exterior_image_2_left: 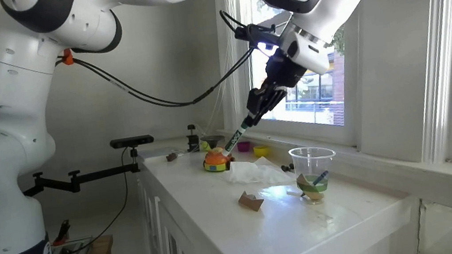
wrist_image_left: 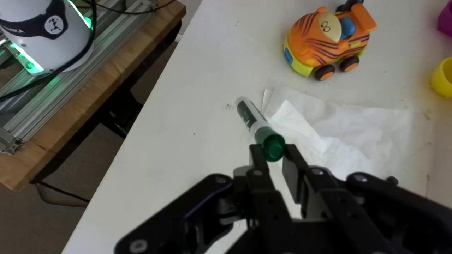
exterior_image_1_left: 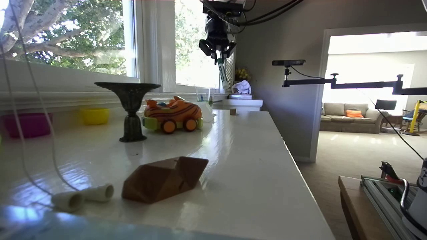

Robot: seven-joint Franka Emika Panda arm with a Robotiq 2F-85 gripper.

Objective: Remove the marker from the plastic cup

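My gripper (wrist_image_left: 270, 151) is shut on the green end of a white-and-green marker (wrist_image_left: 251, 114). The marker hangs tilted in the air above the white counter; it also shows in both exterior views (exterior_image_1_left: 222, 71) (exterior_image_2_left: 234, 140). The clear plastic cup (exterior_image_2_left: 312, 159) stands upright near the counter's end by the window. It holds a thin dark blue stick (exterior_image_2_left: 321, 177), a brown piece and something green. The cup is faint in an exterior view (exterior_image_1_left: 204, 92) and out of the wrist view. The gripper (exterior_image_2_left: 251, 118) and marker are apart from the cup.
An orange toy car (wrist_image_left: 328, 42) and white tissue (wrist_image_left: 335, 130) lie on the counter (wrist_image_left: 183, 151). A black funnel-shaped stand (exterior_image_1_left: 129, 110), a pink bowl (exterior_image_1_left: 28, 125), a yellow bowl (exterior_image_1_left: 95, 116) and brown pieces (exterior_image_1_left: 163, 180) (exterior_image_2_left: 250, 201) are also there. The window runs along one side.
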